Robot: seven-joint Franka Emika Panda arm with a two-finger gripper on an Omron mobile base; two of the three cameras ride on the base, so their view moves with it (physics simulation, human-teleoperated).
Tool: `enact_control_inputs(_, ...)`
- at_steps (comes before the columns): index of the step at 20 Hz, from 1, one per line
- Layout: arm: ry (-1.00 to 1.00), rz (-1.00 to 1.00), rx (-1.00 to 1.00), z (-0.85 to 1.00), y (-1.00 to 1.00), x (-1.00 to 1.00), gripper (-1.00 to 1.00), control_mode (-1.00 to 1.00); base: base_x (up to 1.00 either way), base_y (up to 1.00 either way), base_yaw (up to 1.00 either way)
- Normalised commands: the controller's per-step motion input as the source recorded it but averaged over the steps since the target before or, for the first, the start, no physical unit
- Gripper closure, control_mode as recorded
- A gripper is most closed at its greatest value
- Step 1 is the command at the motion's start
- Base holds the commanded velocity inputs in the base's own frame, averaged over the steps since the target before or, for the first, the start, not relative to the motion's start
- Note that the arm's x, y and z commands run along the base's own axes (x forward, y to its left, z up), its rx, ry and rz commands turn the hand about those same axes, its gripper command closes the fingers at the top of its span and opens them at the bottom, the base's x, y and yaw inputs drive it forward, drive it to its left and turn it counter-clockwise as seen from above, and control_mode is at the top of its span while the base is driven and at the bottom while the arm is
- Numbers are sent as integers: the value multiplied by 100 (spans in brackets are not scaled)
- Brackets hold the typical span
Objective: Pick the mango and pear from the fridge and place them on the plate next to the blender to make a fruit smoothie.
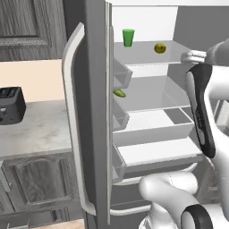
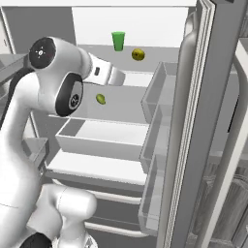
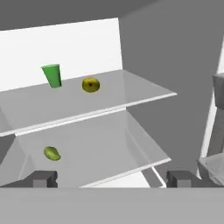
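I see my gripper [image 3: 112, 178] spread wide and empty, facing the open fridge [image 1: 147, 96]; pear [image 3: 91, 84] above, mango [image 3: 52, 153] below.

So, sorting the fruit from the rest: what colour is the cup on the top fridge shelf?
Green; the cup shows best in the hand view.

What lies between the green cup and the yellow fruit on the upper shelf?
Nothing: bare shelf separates the green cup and yellow fruit in the hand view.
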Motion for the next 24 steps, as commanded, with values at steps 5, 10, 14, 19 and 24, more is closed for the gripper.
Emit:
enact_control_inputs(5, 27, 0, 11, -2, -10, 48, -100, -100, 0, 0, 0)
enact_control_inputs(10, 2, 1, 0, -35, 0, 62, -100, -100, 0, 0, 0)
enact_control_inputs(14, 0, 4, 0, -28, 0, 96, -100, -100, 0, 0, 0)
enact_control_inputs(19, 0, 5, 0, -9, -4, 92, -100, -100, 0, 0, 0)
enact_control_inputs(24, 0, 4, 0, 0, -18, 76, -100, -100, 0, 0, 0)
